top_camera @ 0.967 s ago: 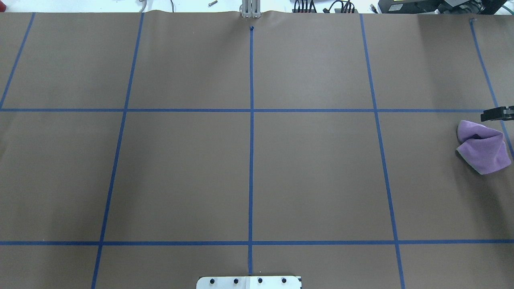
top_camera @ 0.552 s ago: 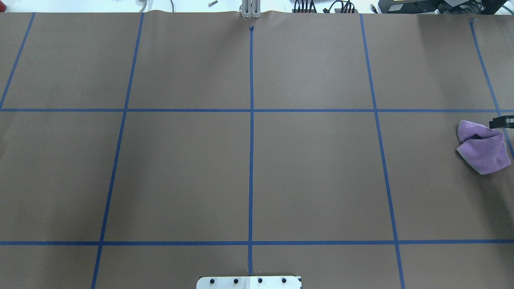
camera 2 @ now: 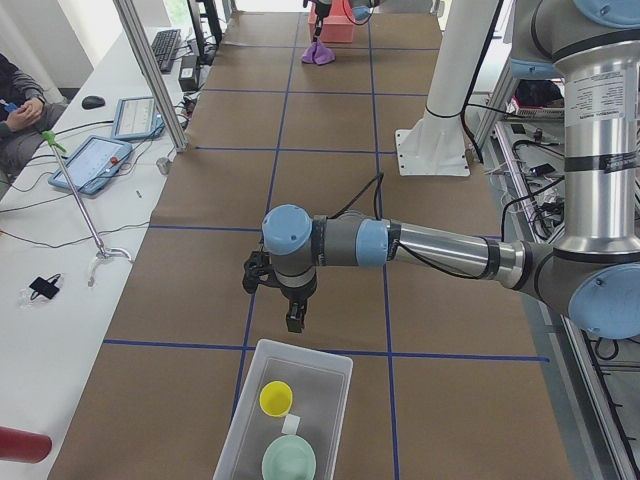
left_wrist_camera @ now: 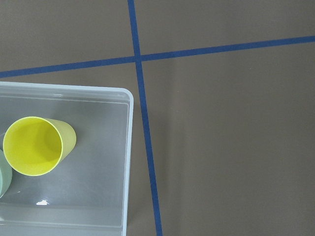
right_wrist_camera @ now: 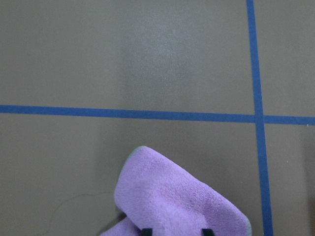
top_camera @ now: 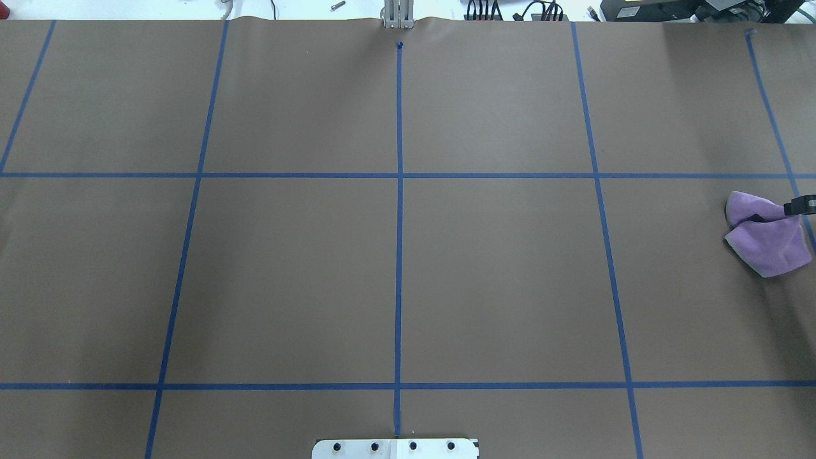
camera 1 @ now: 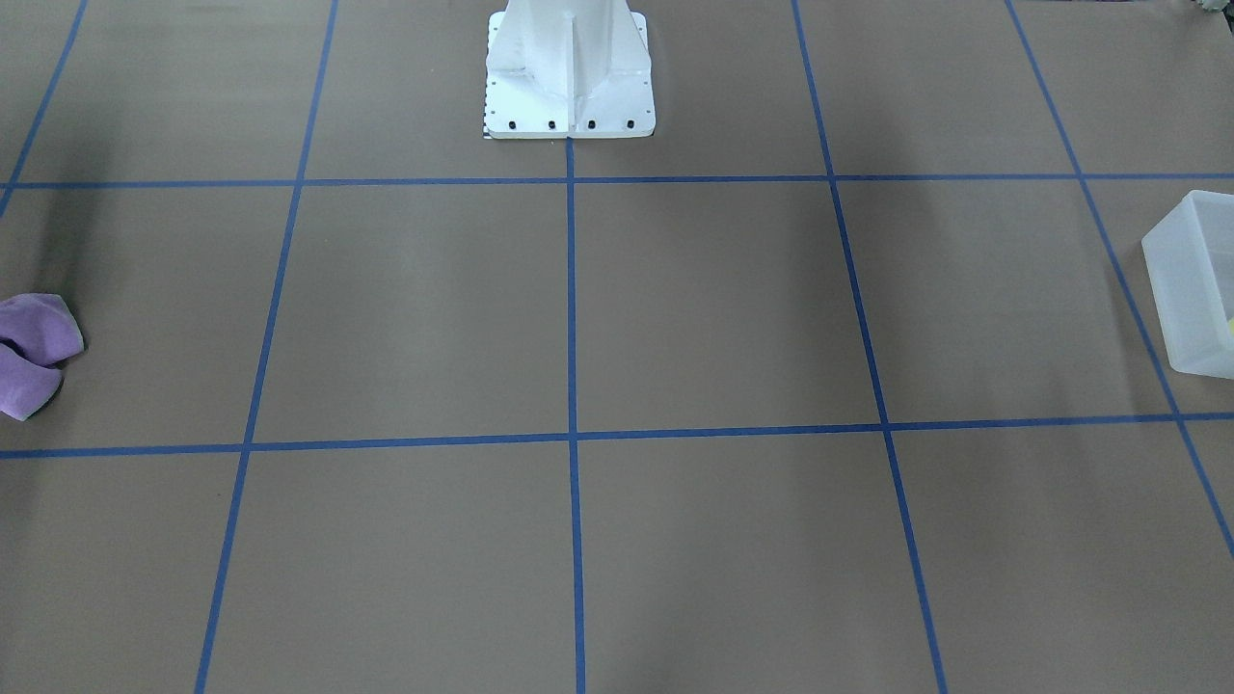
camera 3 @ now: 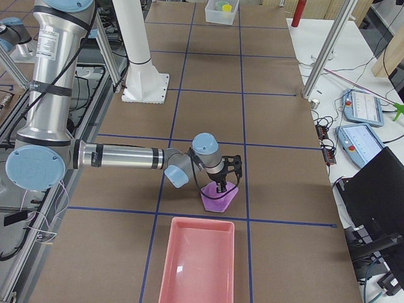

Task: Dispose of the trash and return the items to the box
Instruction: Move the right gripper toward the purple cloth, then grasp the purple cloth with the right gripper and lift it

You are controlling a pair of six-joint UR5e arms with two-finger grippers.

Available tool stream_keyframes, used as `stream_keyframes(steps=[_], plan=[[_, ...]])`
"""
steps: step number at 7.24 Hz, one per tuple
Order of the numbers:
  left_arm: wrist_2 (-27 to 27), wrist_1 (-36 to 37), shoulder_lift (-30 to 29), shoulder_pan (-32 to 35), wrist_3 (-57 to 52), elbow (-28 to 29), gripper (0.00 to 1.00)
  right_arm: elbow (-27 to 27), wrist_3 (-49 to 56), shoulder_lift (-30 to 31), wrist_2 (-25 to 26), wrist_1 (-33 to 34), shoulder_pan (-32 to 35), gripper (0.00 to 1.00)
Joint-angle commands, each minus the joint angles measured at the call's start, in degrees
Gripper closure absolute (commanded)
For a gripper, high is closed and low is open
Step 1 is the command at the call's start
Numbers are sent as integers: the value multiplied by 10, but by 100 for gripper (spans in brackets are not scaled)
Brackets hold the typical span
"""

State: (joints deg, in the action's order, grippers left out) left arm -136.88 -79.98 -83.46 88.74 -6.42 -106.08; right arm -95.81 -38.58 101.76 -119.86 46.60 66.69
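Two items sit inside the frosted box (camera 2: 300,345) at the left end of the table (top_camera: 497,280). The yellow cup (camera 2: 276,398) stands upright, and the mint-green bowl (camera 2: 288,462) is just beside it, its near side cut off by the bottom of the left-side view. From the left wrist camera only a sliver of the bowl shows at the frame edge, and whether it touches the cup cannot be told.

The left gripper (camera 2: 293,322) hangs over the table just beyond the box's far rim, fingers pointing down. It appears only in that side view, so how its jaws stand cannot be told.

At the opposite end, the right gripper (camera 3: 221,187) is low over the crumpled purple cloth (camera 3: 219,197), which lies near the pink tray (camera 3: 197,265). The right wrist camera catches only two dark fingertips (right_wrist_camera: 146,231) at its bottom edge. They are parted, with a fold of cloth between them, and whether they press the fabric is not visible. Overhead, just one black tip of that gripper pokes in at the right edge, over the cloth's far corner. The front camera crops the box to one end and clips the cloth at the frame edge.
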Motion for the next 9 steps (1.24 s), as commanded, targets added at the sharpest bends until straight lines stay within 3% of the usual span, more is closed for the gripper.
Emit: stream_keyframes(steps=[1,6,8,9], plan=[[0,0,1,0,0,-1,2,-9,0,1,-5,1,-1,43],[0,0,1,1,0,-4,2,-1,4,13,-4,1,-16,60],[0,0,1,1,0,-4,2,-3,7,12,-4,1,-16,100],[0,0,1,1,0,-4,2,-13,7,9,-5,1,-15,100]])
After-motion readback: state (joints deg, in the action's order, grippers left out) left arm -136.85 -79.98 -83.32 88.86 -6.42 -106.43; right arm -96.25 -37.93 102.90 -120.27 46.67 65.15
